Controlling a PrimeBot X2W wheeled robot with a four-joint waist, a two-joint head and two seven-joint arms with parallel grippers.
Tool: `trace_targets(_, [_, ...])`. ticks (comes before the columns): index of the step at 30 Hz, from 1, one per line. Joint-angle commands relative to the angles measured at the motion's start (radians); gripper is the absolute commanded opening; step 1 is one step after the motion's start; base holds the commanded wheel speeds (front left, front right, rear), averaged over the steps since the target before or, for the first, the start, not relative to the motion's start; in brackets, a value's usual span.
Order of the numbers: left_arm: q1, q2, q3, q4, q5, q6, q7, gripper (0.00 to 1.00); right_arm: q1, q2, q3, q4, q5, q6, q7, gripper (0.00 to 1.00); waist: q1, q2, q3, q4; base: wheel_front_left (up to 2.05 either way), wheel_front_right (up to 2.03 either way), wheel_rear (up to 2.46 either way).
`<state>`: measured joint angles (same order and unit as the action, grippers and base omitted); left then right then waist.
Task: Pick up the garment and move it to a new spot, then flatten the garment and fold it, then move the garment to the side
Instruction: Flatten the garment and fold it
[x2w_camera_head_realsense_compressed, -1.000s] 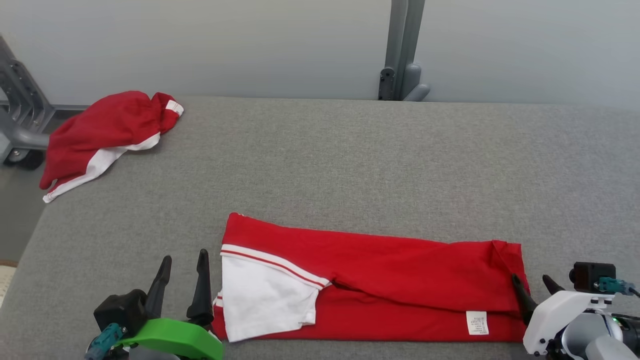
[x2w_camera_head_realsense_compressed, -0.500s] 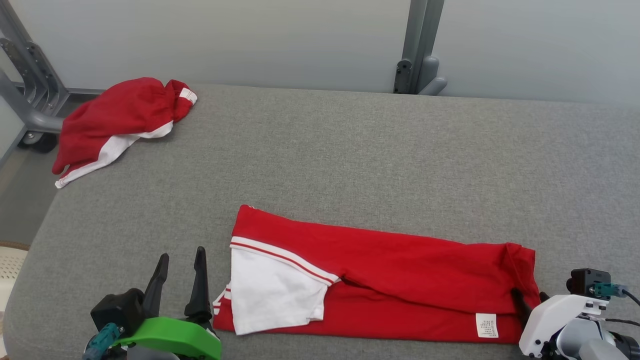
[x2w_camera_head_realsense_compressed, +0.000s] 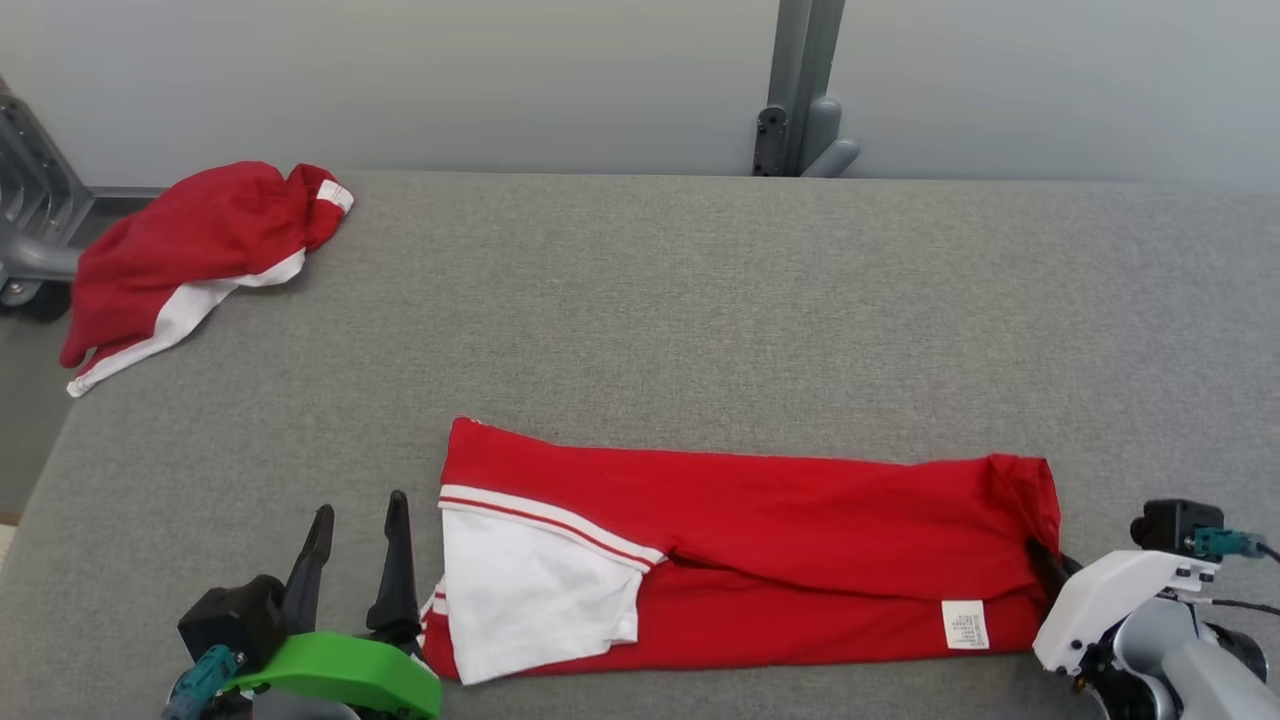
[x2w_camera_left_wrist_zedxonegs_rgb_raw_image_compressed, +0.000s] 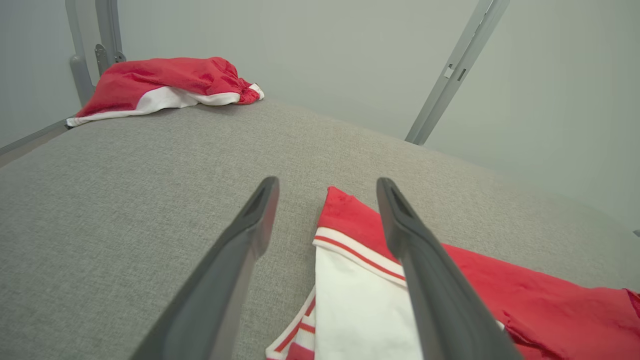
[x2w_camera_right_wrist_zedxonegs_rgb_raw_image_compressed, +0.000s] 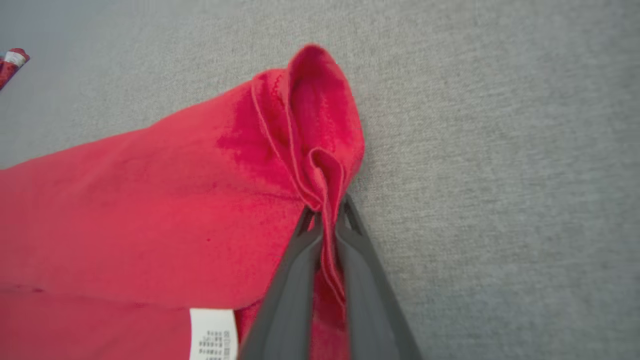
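Grey fabric-covered tabletop (x2w_camera_head_realsense_compressed: 700, 300). Pale grey wall (x2w_camera_head_realsense_compressed: 450, 80) behind it. Grey metal post (x2w_camera_head_realsense_compressed: 800, 90) upright at the far edge. Grey metal frame (x2w_camera_head_realsense_compressed: 25, 230) at far left corner.

Left gripper (x2w_camera_head_realsense_compressed: 362, 503) is held above the table, its two dark fingers spread wide and holding nothing. Right gripper (x2w_camera_right_wrist_zedxonegs_rgb_raw_image_compressed: 327, 210) has its fingers pressed together, pinching the garment (x2w_camera_head_realsense_compressed: 800, 520) by its hem.

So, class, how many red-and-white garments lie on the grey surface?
2. A long folded garment lies at the near edge; a crumpled garment sits at the far left corner. None seems hidden.
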<state>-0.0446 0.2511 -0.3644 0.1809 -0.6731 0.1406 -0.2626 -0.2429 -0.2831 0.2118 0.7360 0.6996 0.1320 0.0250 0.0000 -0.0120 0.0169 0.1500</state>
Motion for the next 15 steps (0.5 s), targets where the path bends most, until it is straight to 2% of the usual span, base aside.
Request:
trace_targets(1, [0.008,-0.002,0.003,0.003,0.011,-0.005,-0.003,1.0,-0.015,-0.025,-0.001,-0.016,0.021,-0.003,0.004,0.0,0.0,0.012,0.0,-0.022,0.0,0.0,0.0])
trace_targets(7, [0.001,-0.012,0.012,-0.006,0.026,-0.012,-0.002,1.0,-0.044,-0.105,-0.023,-0.068,0.071,-0.002,0.041,0.0,0.0,0.012,0.006,-0.074,0.0,0.0,0.0])
trace_targets(15, [-0.011,-0.026,0.034,-0.017,0.059,-0.019,-0.002,1.0,-0.069,-0.204,-0.086,-0.101,0.053,-0.002,0.099,0.0,0.0,0.012,0.023,-0.135,0.0,0.0,0.0])
